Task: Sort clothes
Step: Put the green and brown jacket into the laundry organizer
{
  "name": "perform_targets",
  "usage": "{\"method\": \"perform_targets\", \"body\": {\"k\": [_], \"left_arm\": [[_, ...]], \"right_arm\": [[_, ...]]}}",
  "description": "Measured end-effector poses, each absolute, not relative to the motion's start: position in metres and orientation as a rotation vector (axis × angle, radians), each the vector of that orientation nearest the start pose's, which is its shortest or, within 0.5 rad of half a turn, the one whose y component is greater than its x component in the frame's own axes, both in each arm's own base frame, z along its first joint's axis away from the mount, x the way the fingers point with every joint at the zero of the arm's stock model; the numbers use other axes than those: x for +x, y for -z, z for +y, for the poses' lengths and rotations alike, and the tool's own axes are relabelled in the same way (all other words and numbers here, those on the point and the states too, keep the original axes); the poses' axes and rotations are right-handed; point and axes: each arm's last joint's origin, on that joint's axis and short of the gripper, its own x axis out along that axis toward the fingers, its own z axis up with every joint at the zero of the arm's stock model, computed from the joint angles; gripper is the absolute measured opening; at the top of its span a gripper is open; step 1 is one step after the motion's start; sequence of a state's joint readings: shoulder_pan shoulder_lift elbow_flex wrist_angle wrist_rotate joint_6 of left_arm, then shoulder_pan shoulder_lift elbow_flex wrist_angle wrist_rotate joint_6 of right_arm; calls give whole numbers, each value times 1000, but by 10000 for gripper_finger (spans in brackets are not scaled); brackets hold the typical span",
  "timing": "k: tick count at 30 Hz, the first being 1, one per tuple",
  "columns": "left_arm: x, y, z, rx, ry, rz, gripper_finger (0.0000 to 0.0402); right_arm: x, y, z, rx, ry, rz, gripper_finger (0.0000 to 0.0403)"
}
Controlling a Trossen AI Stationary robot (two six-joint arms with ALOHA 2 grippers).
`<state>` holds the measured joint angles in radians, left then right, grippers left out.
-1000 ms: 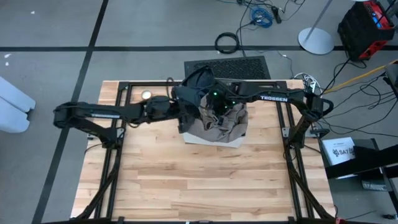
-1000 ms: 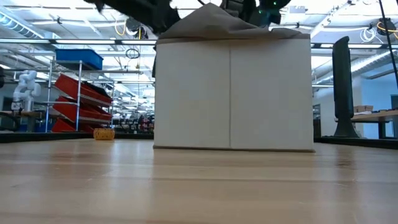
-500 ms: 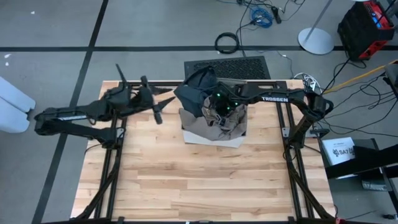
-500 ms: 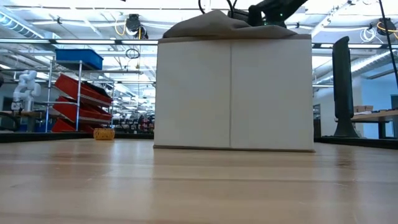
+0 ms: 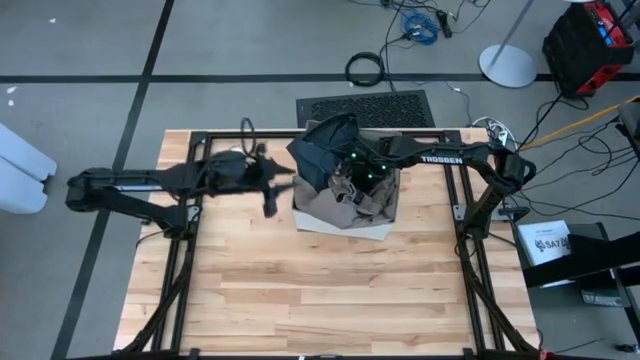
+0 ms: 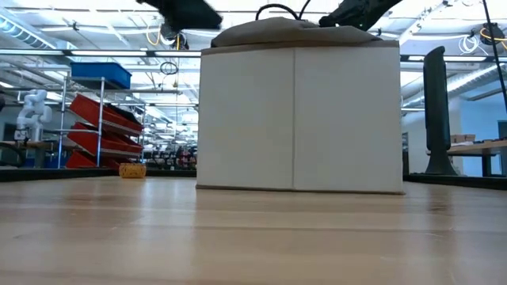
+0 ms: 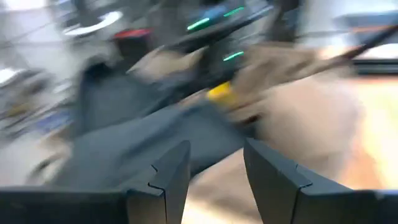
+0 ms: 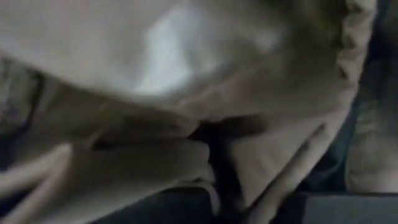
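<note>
A white box (image 5: 338, 228) (image 6: 297, 119) stands at the middle of the table's far side. A khaki tan garment (image 5: 372, 205) (image 6: 277, 32) is heaped inside it. A dark grey-green garment (image 5: 322, 148) (image 7: 137, 143) drapes over the box's far left corner. My right gripper (image 5: 350, 185) (image 8: 249, 208) points down into the box and is shut on the khaki cloth. My left gripper (image 5: 278, 185) (image 7: 214, 171) hangs in the air just left of the box, open, with nothing between its fingers. No other clothes show. My right gripper comes at the khaki garment from above, slanting down into the box. A fold of the cloth (image 8: 221, 186) runs down between the dark fingers. The cloth fills the wrist view and hides the fingertips, so I cannot tell how many layers are held. The garment rests in the box.
Black frame rails (image 5: 185, 250) run along the table's left and right sides. A small yellow object (image 6: 132, 170) lies at the far left of the table. Bare wood (image 5: 330, 300) stretches from the box to the near edge.
My left gripper has drawn back from the box toward the table's left and risen a little. My right gripper has sunk into the box with the khaki garment, and the garment's peaked top has flattened to a low mound.
</note>
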<state>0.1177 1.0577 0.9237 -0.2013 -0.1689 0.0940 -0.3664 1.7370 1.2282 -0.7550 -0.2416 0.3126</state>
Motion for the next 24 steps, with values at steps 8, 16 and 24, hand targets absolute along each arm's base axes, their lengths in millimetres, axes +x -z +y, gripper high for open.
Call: {"method": "perform_targets", "body": {"k": [8, 16, 24], "left_arm": [[278, -306, 8, 179, -77, 300, 160], [305, -279, 8, 260, -348, 361, 160], [308, -273, 16, 269, -418, 387, 160]], "right_arm": [[319, -206, -114, 764, 373, 1134, 19], [318, -239, -115, 740, 373, 1031, 24], [310, -276, -105, 667, 321, 1055, 76]]}}
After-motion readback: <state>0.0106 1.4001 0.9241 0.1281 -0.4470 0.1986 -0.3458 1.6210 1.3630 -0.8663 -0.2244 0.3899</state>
